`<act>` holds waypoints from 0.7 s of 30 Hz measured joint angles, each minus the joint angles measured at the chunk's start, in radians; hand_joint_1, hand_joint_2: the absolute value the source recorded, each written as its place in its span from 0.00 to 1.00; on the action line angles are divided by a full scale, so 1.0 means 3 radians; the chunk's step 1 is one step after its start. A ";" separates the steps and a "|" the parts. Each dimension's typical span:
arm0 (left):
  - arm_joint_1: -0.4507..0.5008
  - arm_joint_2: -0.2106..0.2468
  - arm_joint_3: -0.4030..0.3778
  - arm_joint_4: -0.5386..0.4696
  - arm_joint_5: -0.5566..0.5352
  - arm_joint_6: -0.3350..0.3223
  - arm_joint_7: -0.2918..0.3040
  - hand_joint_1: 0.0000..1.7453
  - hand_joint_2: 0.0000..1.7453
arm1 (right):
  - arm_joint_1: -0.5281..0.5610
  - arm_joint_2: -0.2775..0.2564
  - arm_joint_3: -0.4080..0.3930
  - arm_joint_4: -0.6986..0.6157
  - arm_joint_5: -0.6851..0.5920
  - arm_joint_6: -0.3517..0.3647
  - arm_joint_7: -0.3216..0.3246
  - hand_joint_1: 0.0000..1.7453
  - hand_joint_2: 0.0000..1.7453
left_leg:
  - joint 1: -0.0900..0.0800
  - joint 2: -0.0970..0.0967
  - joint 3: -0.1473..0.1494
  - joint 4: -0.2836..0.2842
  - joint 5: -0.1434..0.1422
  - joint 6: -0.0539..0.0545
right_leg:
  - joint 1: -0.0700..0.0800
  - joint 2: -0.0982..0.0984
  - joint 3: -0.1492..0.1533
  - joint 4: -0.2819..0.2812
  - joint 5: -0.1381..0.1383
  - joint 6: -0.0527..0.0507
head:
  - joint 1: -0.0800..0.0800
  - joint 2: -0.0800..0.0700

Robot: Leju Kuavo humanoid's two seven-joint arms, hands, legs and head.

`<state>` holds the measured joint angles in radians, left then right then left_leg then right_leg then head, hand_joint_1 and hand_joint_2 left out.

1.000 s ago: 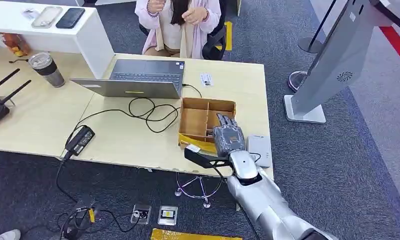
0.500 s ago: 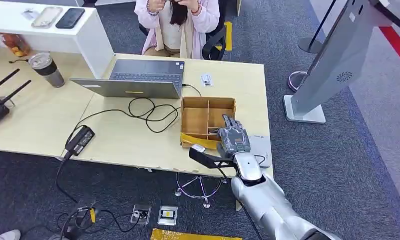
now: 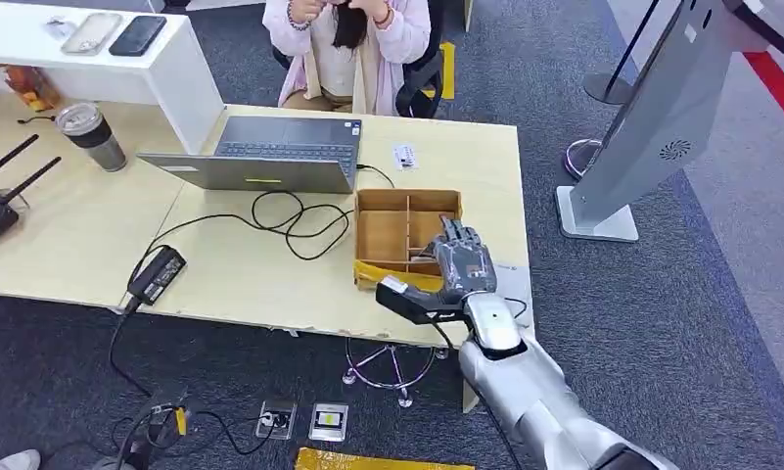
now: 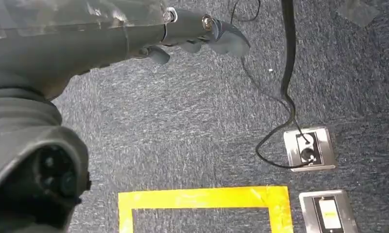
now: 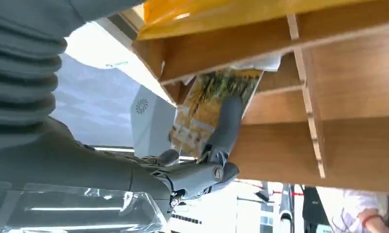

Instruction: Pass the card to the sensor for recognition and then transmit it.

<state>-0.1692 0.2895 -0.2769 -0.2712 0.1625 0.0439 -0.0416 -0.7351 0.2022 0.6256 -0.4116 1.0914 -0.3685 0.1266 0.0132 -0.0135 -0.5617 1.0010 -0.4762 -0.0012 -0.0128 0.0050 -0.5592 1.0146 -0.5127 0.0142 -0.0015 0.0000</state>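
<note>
Card (image 5: pixel 212 104) now touched by right hand (image 3: pixel 463 266) finger, shifted to wooden box (image 3: pixel 383 235) right side since 1 s ago; hand prob. moves away next, leaving card in box.

Wooden box (image 3: pixel 407 227) dividers hem the right robot hand (image 3: pixel 463 264) closely.

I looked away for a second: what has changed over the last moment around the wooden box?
The right hand has slid forward and toward the robot's right, over the wooden box, and a finger now presses on the card inside a compartment. Whether it grips the card is unclear. The laptop, the cables and the box stayed put.
</note>
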 joint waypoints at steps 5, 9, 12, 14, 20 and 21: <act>0.0004 -0.0003 0.0025 0.0009 -0.0051 0.0010 0.0000 0.00 0.00 | -0.0026 -0.0032 0.0000 -0.0034 -0.0009 0.0000 -0.0019 0.00 0.00 | 0.0000 0.0000 0.0000 0.0000 0.0000 0.0000 | 0.0000 0.0000 0.0000 0.0000 0.0000 0.0000 | 0.0000 0.0000; 0.0008 -0.0009 0.0052 0.0011 -0.0079 0.0017 0.0000 0.00 0.00 | -0.0044 -0.0047 0.0000 -0.0088 0.0015 0.0003 -0.0008 0.00 0.00 | 0.0000 0.0000 0.0000 0.0000 0.0000 0.0000 | 0.0000 0.0000 0.0000 0.0000 0.0000 0.0000 | 0.0000 0.0000; 0.0019 -0.0022 0.0086 0.0011 -0.0103 0.0019 -0.0003 0.00 0.00 | -0.0044 -0.0058 0.0000 -0.0127 0.0028 0.0003 0.0004 0.00 0.00 | 0.0000 0.0000 0.0000 0.0000 0.0000 0.0000 | 0.0000 0.0000 0.0000 0.0000 0.0000 0.0000 | 0.0001 0.0000; 0.0029 -0.0027 0.0097 0.0011 -0.0118 0.0029 -0.0006 0.00 0.00 | -0.0043 -0.0067 0.0000 -0.0150 0.0052 0.0004 0.0017 0.00 0.00 | 0.0000 0.0000 0.0000 0.0000 0.0000 0.0000 | 0.0000 0.0000 0.0000 0.0000 0.0000 0.0000 | 0.0001 0.0000; 0.0049 -0.0038 0.0133 0.0011 -0.0192 0.0062 -0.0008 0.00 0.00 | -0.0042 -0.0098 -0.0003 -0.0225 0.0111 0.0011 0.0058 0.00 0.00 | 0.0000 0.0000 0.0000 0.0000 0.0000 0.0000 | 0.0000 0.0000 0.0000 0.0000 0.0000 0.0000 | 0.0000 0.0000; 0.0052 -0.0042 0.0146 0.0011 -0.0207 0.0062 -0.0008 0.00 0.00 | -0.0042 -0.0104 -0.0004 -0.0236 0.0122 0.0014 0.0059 0.00 0.00 | 0.0000 0.0000 0.0000 0.0000 0.0000 0.0000 | 0.0000 0.0000 0.0000 0.0000 0.0000 0.0000 | 0.0000 0.0000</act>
<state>-0.1534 0.2769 -0.2331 -0.2678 0.1003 0.0626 -0.0439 -0.7476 0.1709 0.6245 -0.4826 1.1280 -0.3643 0.1442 0.0132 -0.0135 -0.5617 1.0011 -0.4762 -0.0012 -0.0128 0.0051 -0.5593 1.0146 -0.5127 0.0142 -0.0015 0.0000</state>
